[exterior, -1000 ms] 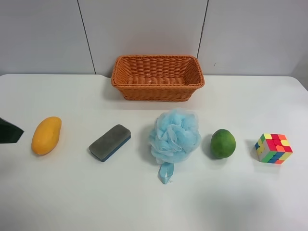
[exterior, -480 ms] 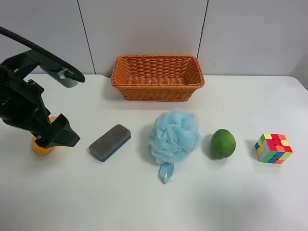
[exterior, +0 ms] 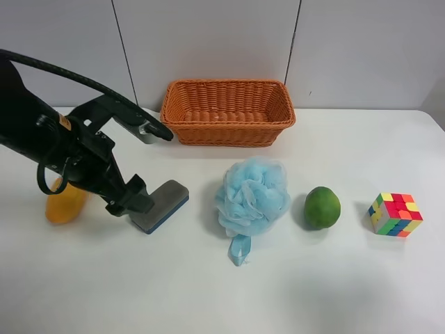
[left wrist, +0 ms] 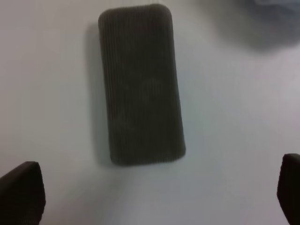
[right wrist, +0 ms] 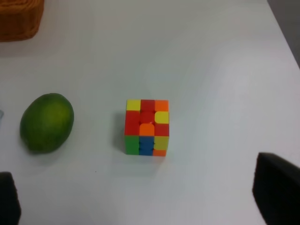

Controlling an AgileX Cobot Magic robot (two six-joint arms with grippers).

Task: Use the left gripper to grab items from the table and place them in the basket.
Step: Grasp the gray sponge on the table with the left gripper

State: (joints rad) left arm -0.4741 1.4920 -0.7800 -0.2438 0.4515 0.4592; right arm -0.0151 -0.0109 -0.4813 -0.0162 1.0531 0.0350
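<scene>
Five items lie in a row on the surface (exterior: 313, 292), none yet in the basket (exterior: 228, 85): mango (exterior: 61, 207), eraser block (exterior: 169, 196), pouf (exterior: 252, 196), green fruit (exterior: 322, 207), puzzle cube (exterior: 395, 214). Step in hand: approach for the first pick. The left tool (left wrist: 154, 194), fingers spread wide and empty, hovers over the eraser block. The next move calls for a descent, then closure across the block's narrow width. Half a second earlier this tool hung over the mango. The right tool (right wrist: 143, 197) is also spread apart, near the puzzle cube.
</scene>
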